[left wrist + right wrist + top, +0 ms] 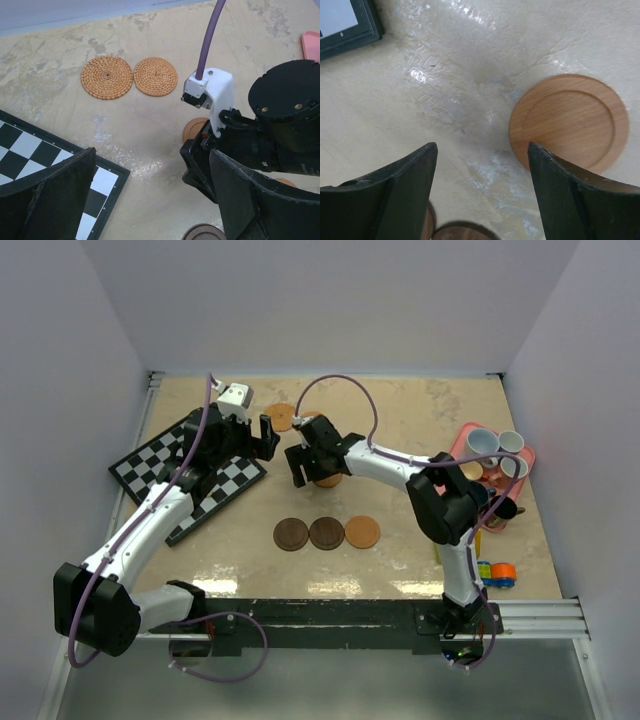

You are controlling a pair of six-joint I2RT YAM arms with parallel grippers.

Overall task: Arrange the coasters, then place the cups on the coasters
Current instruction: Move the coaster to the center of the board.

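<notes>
In the top view, the task is at its first step, arranging the coasters. Two dark brown coasters [308, 533] and one orange-tan coaster [362, 532] lie in a row on the table [420, 410] near the arm bases. The cups [480, 440] all sit on the pink tray [530, 453] at the right edge, none of them on a coaster yet. The right end effector [312, 468] hangs over a tan wooden coaster [330, 481] behind the row. The left end effector [268, 438] reaches out past the checkerboard [150, 465] toward the woven coasters [281, 417] at the back. In the left wrist view, the left end effector [150, 200] is spread wide and holds nothing. The two woven coasters [106, 77] lie side by side ahead of it, well apart from its fingers, and the other arm's wrist fills the right side. In the right wrist view, the right end effector [480, 190] is also wide, with only bare table between its fingers. The tan wooden coaster [569, 121] lies flat just beside the right-hand finger [585, 200], partly under its tip, so nothing is gripped. Next, I judge, the right end effector must centre over that disc and catch its thin rim, a shallow and slippery hold, to bring it into line with the row. The left end effector must then go forward for the woven pair.
</notes>
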